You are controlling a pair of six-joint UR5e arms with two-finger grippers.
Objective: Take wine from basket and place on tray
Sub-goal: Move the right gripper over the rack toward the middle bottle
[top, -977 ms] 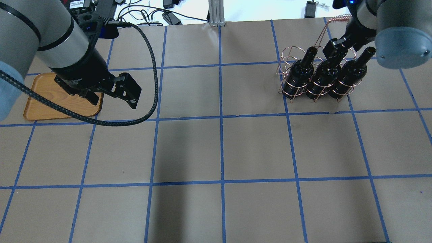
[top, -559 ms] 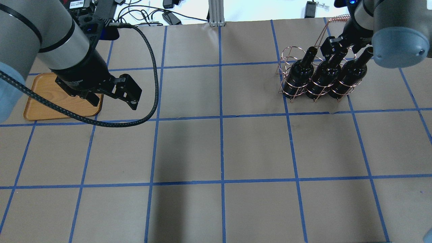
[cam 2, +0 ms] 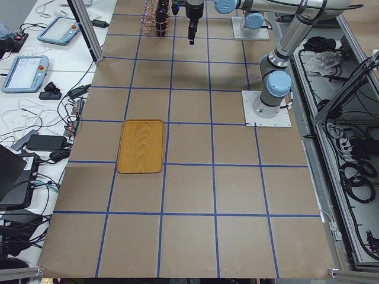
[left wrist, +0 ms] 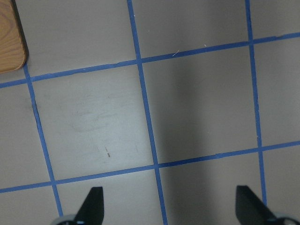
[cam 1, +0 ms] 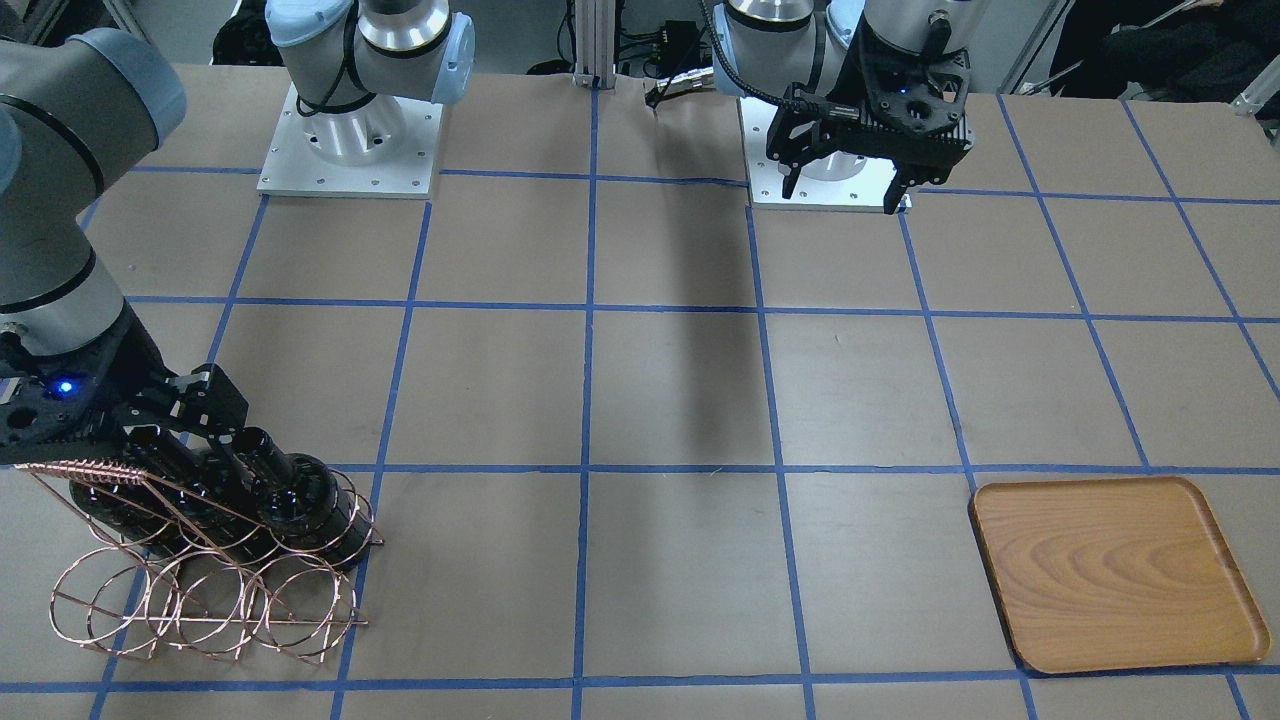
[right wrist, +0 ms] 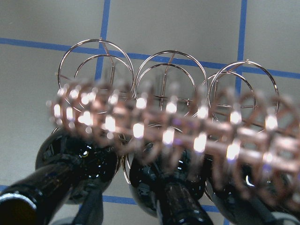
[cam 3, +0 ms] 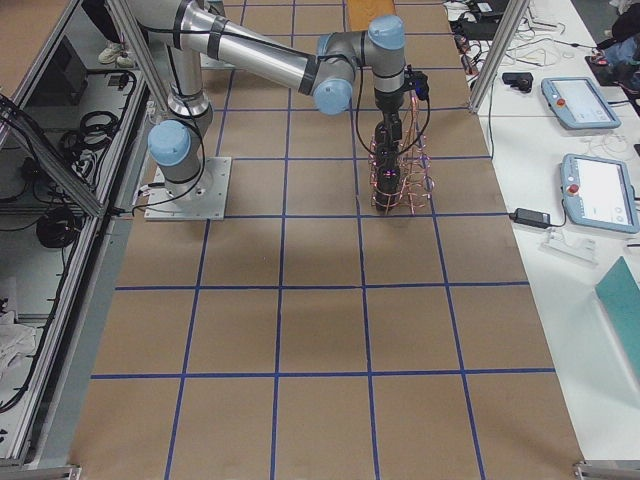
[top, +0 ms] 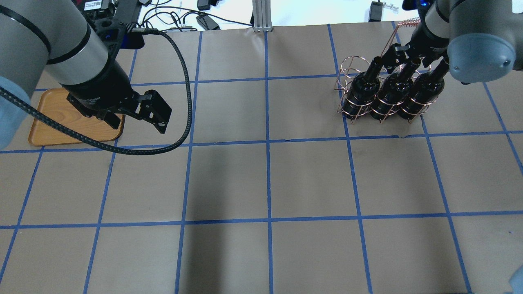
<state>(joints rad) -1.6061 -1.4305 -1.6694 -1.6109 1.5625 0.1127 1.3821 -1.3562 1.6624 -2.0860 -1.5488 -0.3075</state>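
the right gripper (top: 404,57) hangs over the copper wire basket (cam 1: 205,600) at the far right of the taped brown table (top: 310,179). its fingers are apart, 1 on each side of the neck of the middle wine bottle (top: 391,93). in the right wrist view a finger (right wrist: 91,211) stands between that neck and the left bottle's neck, with a gap to the middle neck, so nothing is clamped. the basket's twisted handle (right wrist: 168,124) crosses that view as a blur. the middle wine bottle sits in the basket between the left bottle (top: 361,92) and the right bottle (top: 421,94), all 3 in the row nearer the robot.

the left gripper (top: 137,119) hovers above the table with its fingers (left wrist: 96,204) wide apart, holding nothing. the wooden tray (cam 1: 1110,570) lies flat at the far left, well apart from the basket, and only its corner shows at the edge of the left wrist view.
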